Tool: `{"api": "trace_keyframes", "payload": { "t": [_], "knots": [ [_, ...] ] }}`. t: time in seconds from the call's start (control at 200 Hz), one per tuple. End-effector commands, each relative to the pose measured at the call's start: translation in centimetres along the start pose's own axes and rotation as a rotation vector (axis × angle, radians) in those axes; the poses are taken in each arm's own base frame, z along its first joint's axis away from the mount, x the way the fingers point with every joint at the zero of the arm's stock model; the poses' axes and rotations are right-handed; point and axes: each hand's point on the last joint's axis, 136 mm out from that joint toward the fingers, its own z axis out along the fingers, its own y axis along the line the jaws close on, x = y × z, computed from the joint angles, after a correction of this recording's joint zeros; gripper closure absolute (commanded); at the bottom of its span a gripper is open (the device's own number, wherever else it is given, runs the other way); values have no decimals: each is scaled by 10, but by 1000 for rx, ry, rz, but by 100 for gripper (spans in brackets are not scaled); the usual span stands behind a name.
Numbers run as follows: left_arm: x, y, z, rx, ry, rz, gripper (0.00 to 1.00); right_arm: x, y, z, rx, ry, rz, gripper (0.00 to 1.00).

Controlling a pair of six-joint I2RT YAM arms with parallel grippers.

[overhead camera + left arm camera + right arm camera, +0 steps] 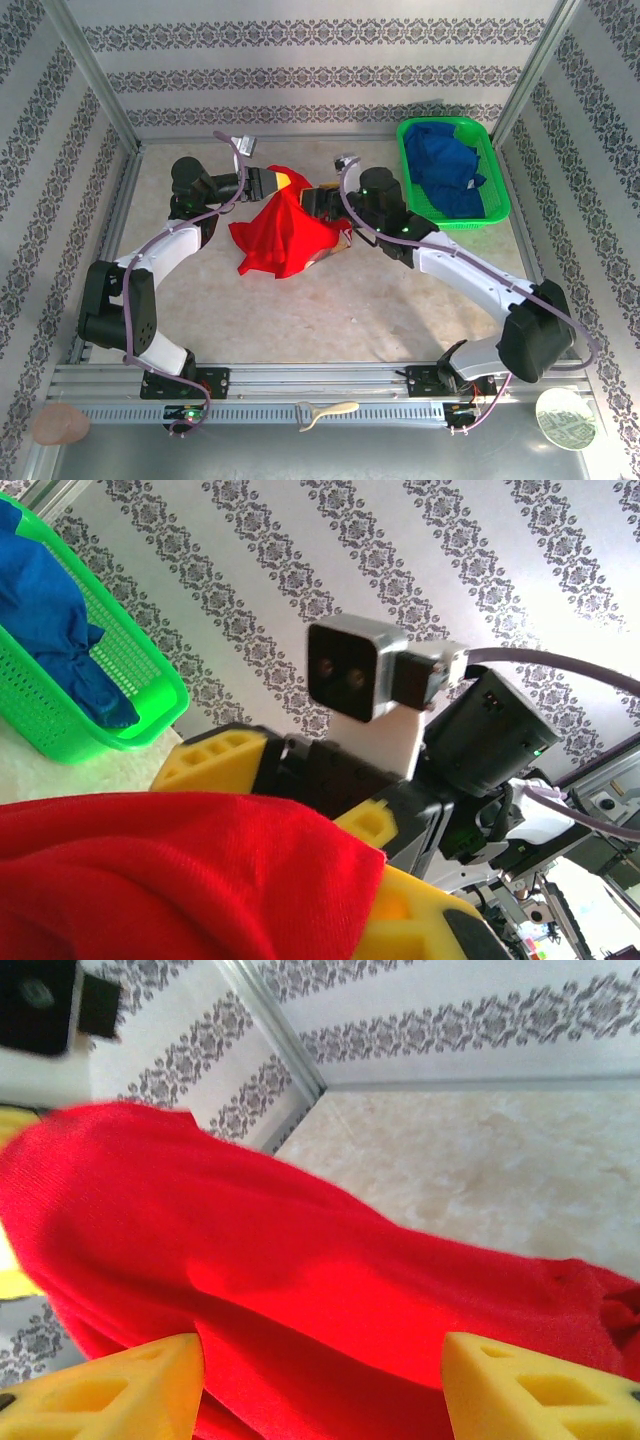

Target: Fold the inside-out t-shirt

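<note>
Step in hand: we judge this to be the early sorting-out stage. The bright red short-sleeved cloth t-shirt (285,235) is bunched, not spread flat, and no fold is laid yet.
T-shirt's place: mid-table on the pale marbled tabletop (350,300). One part is pulled up into a peak between the two arms and the rest lies crumpled below it.
Left gripper (283,181): clamped shut at the peak, and we read it as pinching the red cloth.
Right gripper (318,200): jaws apart. Its yellow fingers (120,1390) straddle a band of red cloth without pinching it.
Next move: we think the right gripper must close on a separate edge or corner, so the two arms can draw the cloth apart and lay it flat.
Hard to make out: folds hide the collar, sleeves, hem and any white tag, so we cannot tell which part each gripper has. The left pinch itself is covered by cloth.
Beside: a green plastic mesh basket (440,121) holding a blue garment (445,165) sits apart at the far right.
</note>
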Motion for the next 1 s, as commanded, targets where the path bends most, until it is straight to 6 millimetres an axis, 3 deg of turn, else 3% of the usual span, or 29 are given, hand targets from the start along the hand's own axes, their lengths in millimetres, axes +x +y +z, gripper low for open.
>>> {"api": "trace_keyframes", "payload": {
  "t": [0.0, 0.185, 0.39, 0.435, 0.53, 0.545, 0.649, 0.749, 0.794, 0.844, 0.904, 0.999],
  "knots": [
    [-8, -27, -4, 36, -6, 110, 100, 21, -2, 15, -4, 45, 9, 37],
    [-8, -29, -4, 34, -10, 112, 100, 45, -32, 31, 62, 81, 55, 38],
    [-7, -33, -5, 38, -13, 117, 100, 53, -55, 48, 86, 108, 96, 41],
    [-7, -33, -5, 40, -12, 117, 100, 52, -59, 52, 78, 116, 105, 54],
    [-7, -30, -7, 41, -11, 109, 100, 37, -64, 49, 58, 109, 111, 100],
    [-7, -28, -8, 37, -17, 105, 100, 34, -64, 47, 55, 107, 112, 100],
    [-22, 3, -33, -54, -123, 58, 100, 5, -62, 19, 21, 65, 113, 100],
    [-38, 53, -67, -219, -259, -19, 100, -16, -45, -13, -49, 48, 102, 100],
    [-42, 72, -77, -289, -291, -40, 95, -21, -35, -26, -86, 45, 93, 100],
    [-43, 90, -81, -349, -288, -50, 87, -24, -24, -37, -133, 54, 86, 100],
    [-43, 111, -80, -399, -266, -54, 65, -26, -7, -48, -221, 65, 73, 100],
    [-48, 138, -78, -425, -235, -85, 53, -31, 8, -55, -311, 73, 70, 100]
  ]
}}
